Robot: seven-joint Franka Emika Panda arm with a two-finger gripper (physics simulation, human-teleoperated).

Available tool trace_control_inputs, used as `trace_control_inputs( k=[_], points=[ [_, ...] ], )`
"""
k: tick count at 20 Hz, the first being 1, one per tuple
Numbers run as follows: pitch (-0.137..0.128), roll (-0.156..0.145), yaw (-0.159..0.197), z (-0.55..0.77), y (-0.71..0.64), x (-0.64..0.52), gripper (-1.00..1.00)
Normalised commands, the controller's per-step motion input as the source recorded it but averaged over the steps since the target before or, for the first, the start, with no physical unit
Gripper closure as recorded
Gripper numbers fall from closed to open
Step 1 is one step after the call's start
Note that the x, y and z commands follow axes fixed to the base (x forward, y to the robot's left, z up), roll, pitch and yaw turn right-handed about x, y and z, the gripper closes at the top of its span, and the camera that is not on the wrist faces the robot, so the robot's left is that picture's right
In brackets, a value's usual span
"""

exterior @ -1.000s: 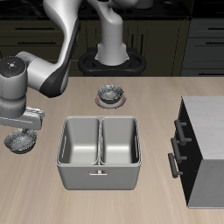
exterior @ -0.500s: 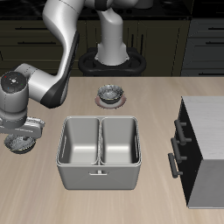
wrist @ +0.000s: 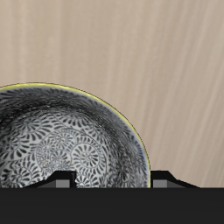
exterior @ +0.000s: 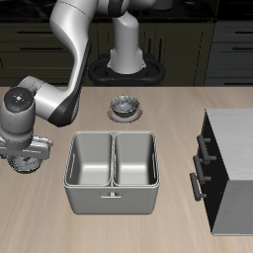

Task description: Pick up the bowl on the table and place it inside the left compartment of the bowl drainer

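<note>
The bowl [exterior: 17, 164], silvery-grey and patterned, sits on the table beside the bowl drainer [exterior: 112, 197], mostly covered by my hand. My gripper [exterior: 28, 152] hangs directly over it, low and close. In the wrist view the bowl [wrist: 61, 144] fills much of the frame, and my gripper [wrist: 113, 181] is open. One fingertip [wrist: 59, 181] is over the bowl's inside and the other [wrist: 166, 179] is just outside its rim. The drainer's left compartment [exterior: 91, 160] is empty, and it is the basin nearer the bowl.
A similar bowl on a pinkish saucer [exterior: 124, 107] stands behind the drainer. A dark cabinet with a grey top [exterior: 229, 168] stands on the far side of the drainer from the bowl. The robot's base [exterior: 126, 59] is at the back.
My gripper has come down over the bowl and shifted slightly toward the table's front edge. The bowl and the drainer have not moved.
</note>
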Motion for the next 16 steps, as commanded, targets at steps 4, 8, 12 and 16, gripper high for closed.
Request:
trace_control_inputs(
  k=[4, 8, 12, 16],
  points=[
    [-0.004, -0.001, 0.002, 0.09, -0.07, -0.02, 1.0],
    [-0.018, 0.0, -0.003, 0.1, -0.01, -0.01, 1.0],
    [-0.022, 0.0, -0.021, 0.17, 0.01, -0.03, 1.0],
    [-0.04, 0.007, -0.01, 0.23, 0.04, -0.04, 1.0]
  ],
)
